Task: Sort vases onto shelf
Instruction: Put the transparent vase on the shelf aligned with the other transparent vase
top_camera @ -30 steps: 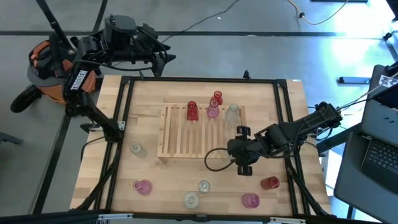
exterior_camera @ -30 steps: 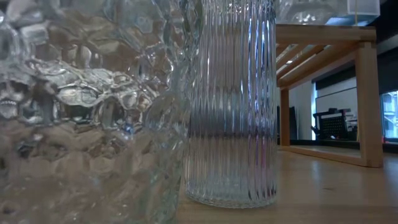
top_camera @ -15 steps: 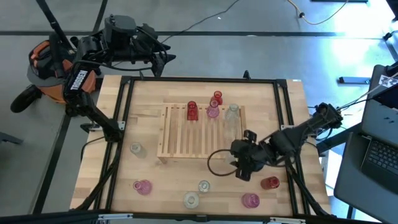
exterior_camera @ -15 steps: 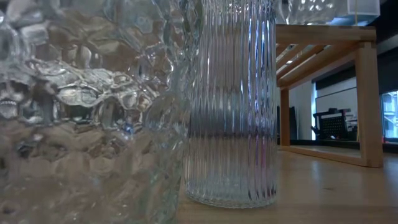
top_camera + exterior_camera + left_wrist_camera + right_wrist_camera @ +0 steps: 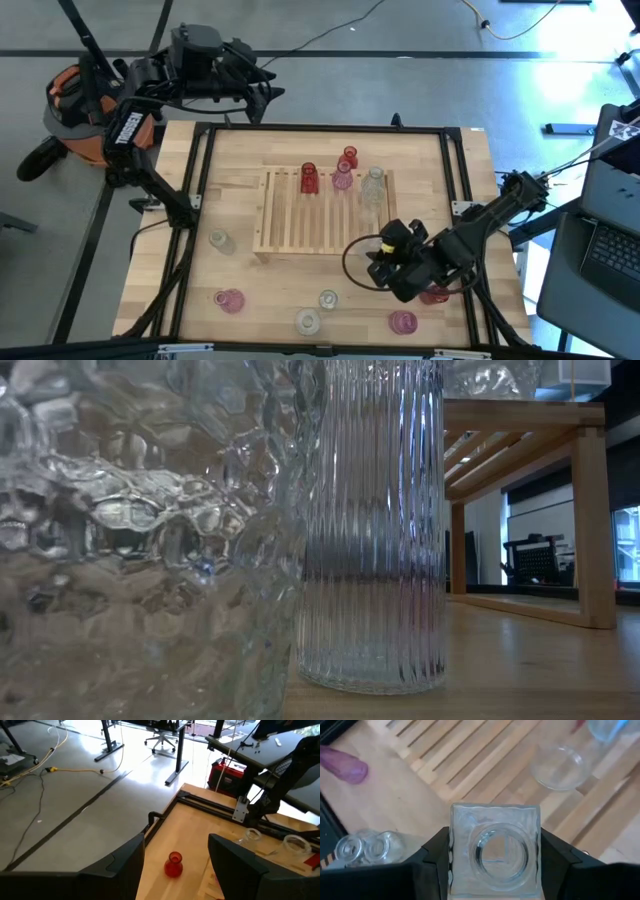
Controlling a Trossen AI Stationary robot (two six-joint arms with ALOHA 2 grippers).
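Vases: six stand loose on the tabletop [image 5: 240,165] near the front edge. The right hand [image 5: 492,870], high over the tabletop beside the shelf [image 5: 290,215], clamps a square clear vase [image 5: 495,851]. Four vases stand on the shelf's far side. The left hand [image 5: 175,862], fingers apart, waits beyond the tabletop's far edge.

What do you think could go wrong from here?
The right gripper holds the square clear vase by its smooth glass sides; it may slip. That arm hangs over the red vase and might knock it. The left gripper waits open beyond the table.
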